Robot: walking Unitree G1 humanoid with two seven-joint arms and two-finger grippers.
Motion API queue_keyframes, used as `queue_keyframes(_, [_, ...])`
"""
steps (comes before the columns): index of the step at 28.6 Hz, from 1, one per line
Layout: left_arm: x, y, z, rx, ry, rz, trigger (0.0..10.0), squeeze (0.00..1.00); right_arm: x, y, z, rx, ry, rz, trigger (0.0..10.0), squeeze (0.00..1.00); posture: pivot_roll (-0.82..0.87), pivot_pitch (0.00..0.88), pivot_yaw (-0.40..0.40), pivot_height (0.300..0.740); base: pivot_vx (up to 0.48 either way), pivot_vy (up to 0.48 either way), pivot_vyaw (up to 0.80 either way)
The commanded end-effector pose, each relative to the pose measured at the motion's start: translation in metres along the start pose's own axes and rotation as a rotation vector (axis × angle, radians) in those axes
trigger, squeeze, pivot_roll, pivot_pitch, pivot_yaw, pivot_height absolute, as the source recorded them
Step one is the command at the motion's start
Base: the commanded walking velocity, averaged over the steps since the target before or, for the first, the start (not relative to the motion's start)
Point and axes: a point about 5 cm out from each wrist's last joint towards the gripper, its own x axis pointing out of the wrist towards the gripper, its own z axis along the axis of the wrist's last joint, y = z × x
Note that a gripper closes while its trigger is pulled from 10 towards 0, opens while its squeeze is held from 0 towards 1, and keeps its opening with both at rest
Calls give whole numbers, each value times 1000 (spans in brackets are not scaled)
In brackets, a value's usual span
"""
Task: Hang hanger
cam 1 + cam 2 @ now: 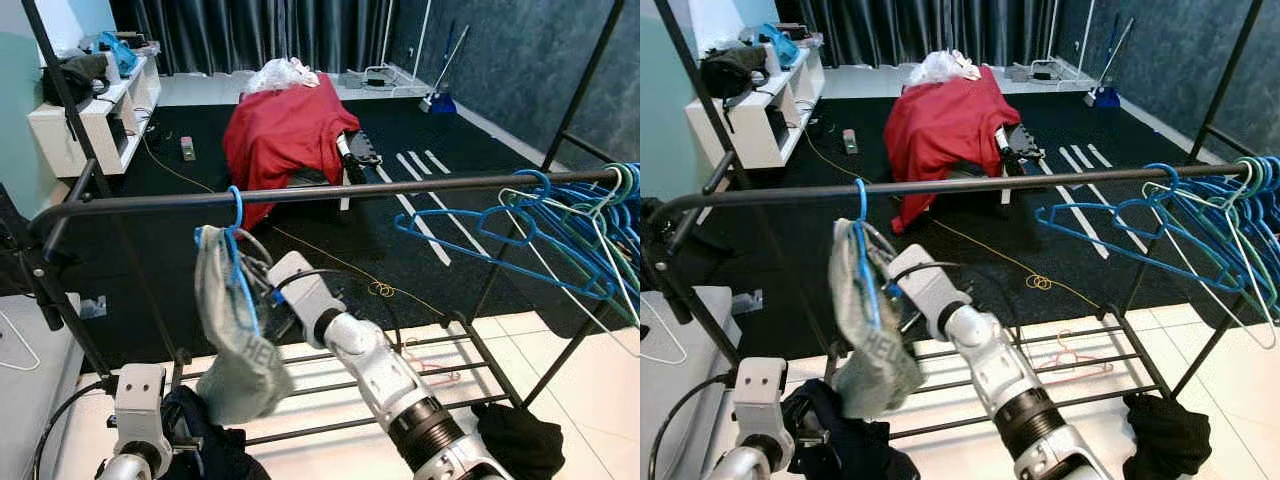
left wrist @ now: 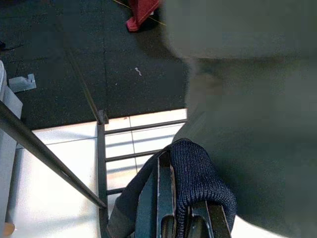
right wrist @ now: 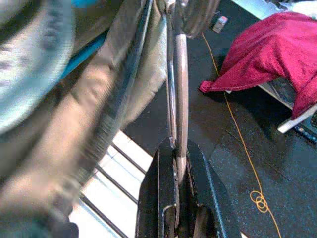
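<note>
A blue hanger (image 1: 236, 210) carrying a grey garment (image 1: 236, 350) is hooked over the black rail (image 1: 400, 187) near its left end. My right arm (image 1: 370, 365) reaches up to it from below. The right gripper (image 3: 176, 74) is shut on a thin strip of the garment. Low at the left, my left gripper (image 2: 171, 163) has a dark knitted cloth (image 2: 198, 178) caught at its fingers, under the hanging garment.
Several empty blue hangers (image 1: 560, 230) crowd the rail's right end. The rack's lower bars (image 1: 460, 350) hold a pink hanger (image 1: 1080, 360) and a black cloth (image 1: 520, 440). Beyond are a red-draped bench (image 1: 285, 130) and a white shelf (image 1: 95, 115).
</note>
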Motion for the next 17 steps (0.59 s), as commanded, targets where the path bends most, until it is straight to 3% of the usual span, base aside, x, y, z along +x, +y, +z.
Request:
queue_keyframes(1, [-2, 3, -1, 22, 0, -4, 10000, 0, 2, 9, 1, -24, 7, 41, 10000, 0, 36, 75, -7, 740, 0, 0, 0])
queue_keyframes(4, [-1, 1, -1, 29, 4, -17, 10000, 0, 5, 19, 10, -54, -28, 80, 10000, 0, 40, 77, -9, 740, 0, 0, 0])
queue_keyframes(8, [-1, 0, -1, 31, 5, -20, 10000, 0, 6, 19, 12, -53, -38, 72, 10000, 0, 41, 77, -11, 740, 0, 0, 0])
queue_keyframes(9, [-1, 0, -1, 32, 4, -20, 10000, 0, 3, 10, 11, -19, -58, 4, 10000, 0, 41, 77, -14, 740, 0, 0, 0])
queue_keyframes(11, [-1, 0, -1, 32, 4, -20, 10000, 0, 3, 10, 11, -19, -58, 4, 10000, 0, 41, 77, -14, 740, 0, 0, 0])
queue_keyframes(13, [-2, 0, 0, 31, -3, -13, 10000, 0, -11, -13, 2, 84, -101, -149, 10000, 0, 36, 81, -12, 740, 0, 0, 0])
queue_keyframes(14, [-2, 0, 0, 31, -3, -13, 10000, 0, -11, -13, 2, 84, -101, -149, 10000, 0, 36, 81, -12, 740, 0, 0, 0])
queue_keyframes(17, [-1, -1, 0, 29, -6, -18, 10000, 0, -36, -31, -18, 134, -108, -254, 10000, 0, 24, 86, -1, 740, 0, 0, 0])
